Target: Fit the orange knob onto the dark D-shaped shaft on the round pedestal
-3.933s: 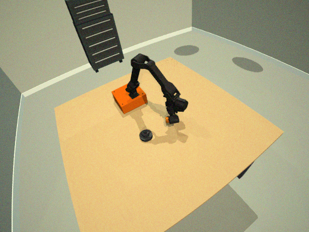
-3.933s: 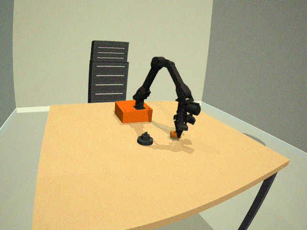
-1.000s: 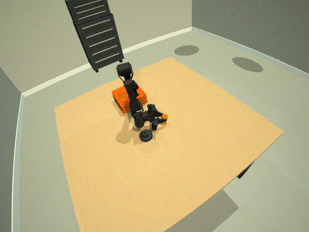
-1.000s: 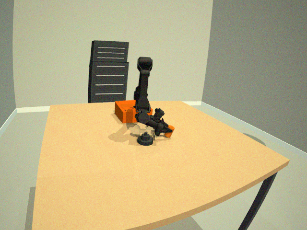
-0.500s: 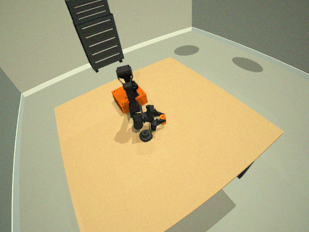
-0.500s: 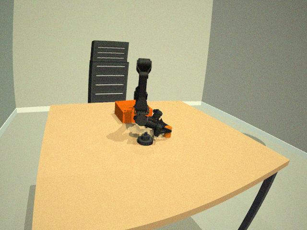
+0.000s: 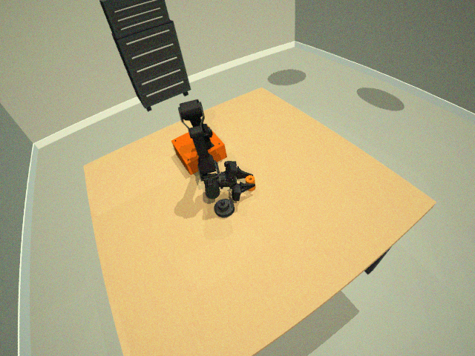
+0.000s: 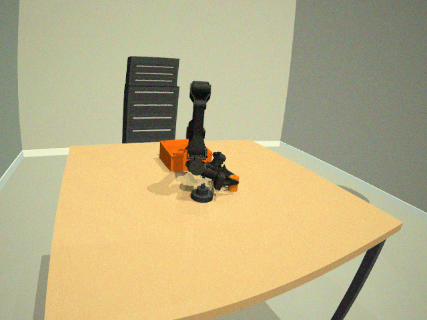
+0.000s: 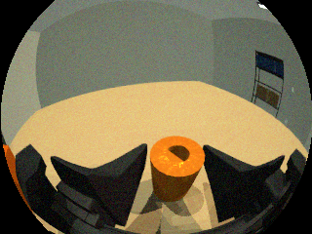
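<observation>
Gripper (image 7: 253, 180) (image 8: 237, 179) (image 9: 175, 148) was open, with one finger at each side of the orange knob (image 7: 251, 188) (image 8: 233, 186) (image 9: 172, 182), and it was not grasping it. From the wrist, I could see a narrow gap by the finger on the left of the view; on the other side the finger was so near that I could not tell if it touched.

The knob appeared to stand upright on the wooden table (image 7: 268, 268) (image 8: 213, 248) (image 9: 122, 112), with its hole facing up. This hole had the shape of a D, and its straight edge ran slantwise, on the lower left side of the opening in the wrist view.

The round pedestal (image 7: 223, 209) (image 8: 201, 197) was near the gripper but apart from the knob. Its dark shaft (image 7: 223, 202) (image 8: 202, 185) stood up bare from the middle, so the knob was not fitted on it. The black arm (image 7: 201, 145) (image 8: 197, 127) was folded low at its front part, beyond the orange base block (image 7: 218, 153) (image 8: 178, 162). Behind the table stood a dark cabinet (image 7: 153, 57) (image 8: 151, 111) with pale horizontal lines.
</observation>
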